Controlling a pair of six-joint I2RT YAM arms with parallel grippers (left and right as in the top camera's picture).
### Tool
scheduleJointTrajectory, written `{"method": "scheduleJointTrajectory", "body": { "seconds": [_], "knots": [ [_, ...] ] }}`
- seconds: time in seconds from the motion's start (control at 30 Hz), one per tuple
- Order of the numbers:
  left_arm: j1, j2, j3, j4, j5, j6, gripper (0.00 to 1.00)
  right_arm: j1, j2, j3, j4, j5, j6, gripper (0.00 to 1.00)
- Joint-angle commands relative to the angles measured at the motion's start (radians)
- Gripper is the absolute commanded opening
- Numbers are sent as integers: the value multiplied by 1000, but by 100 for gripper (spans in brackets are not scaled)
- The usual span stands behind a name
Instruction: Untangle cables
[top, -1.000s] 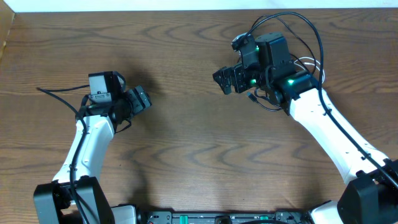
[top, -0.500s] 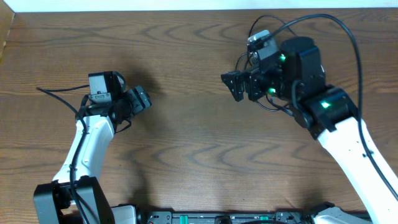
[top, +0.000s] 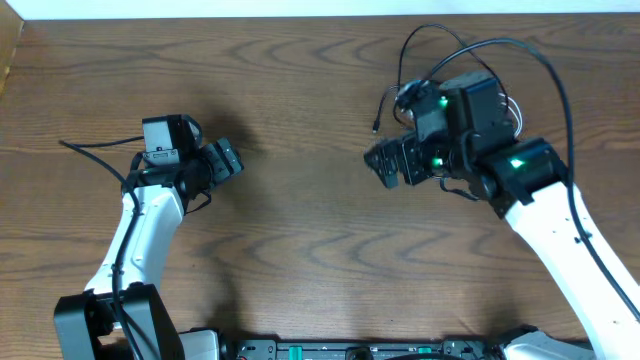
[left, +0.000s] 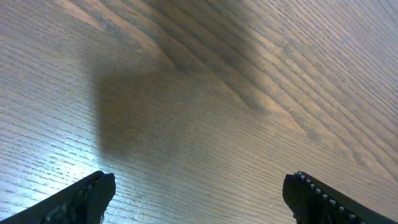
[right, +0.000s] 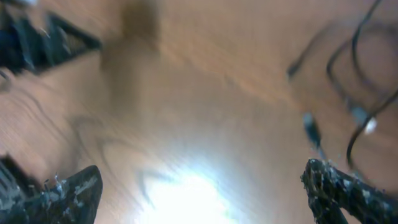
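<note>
Overhead, the left gripper (top: 225, 160) points right from a bent arm at the table's (top: 300, 230) left side, and the right gripper (top: 385, 165) points left; both jaws are released and empty. Two cables lie by the right wrist: the black cable (top: 376, 126), looped, and the white cable (top: 512, 104), largely hidden. Left wrist: spread fingers over bare wood. Right wrist: blurred, with dark strands at the upper right that cannot be counted.

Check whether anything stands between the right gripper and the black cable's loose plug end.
Nothing visible does: only bare wooden table separates the open right gripper from the plug end of the black cable.
</note>
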Motion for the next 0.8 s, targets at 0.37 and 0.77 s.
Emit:
{"method": "scheduleJointTrajectory", "body": {
  "seconds": [0.37, 0.77],
  "knots": [
    [-4, 11, 5, -3, -7, 13, 91, 6, -143, -48, -52, -3, 1, 99],
    [-4, 11, 5, -3, -7, 13, 91, 1, -408, -248, 40, -3, 1, 99]
  ]
}}
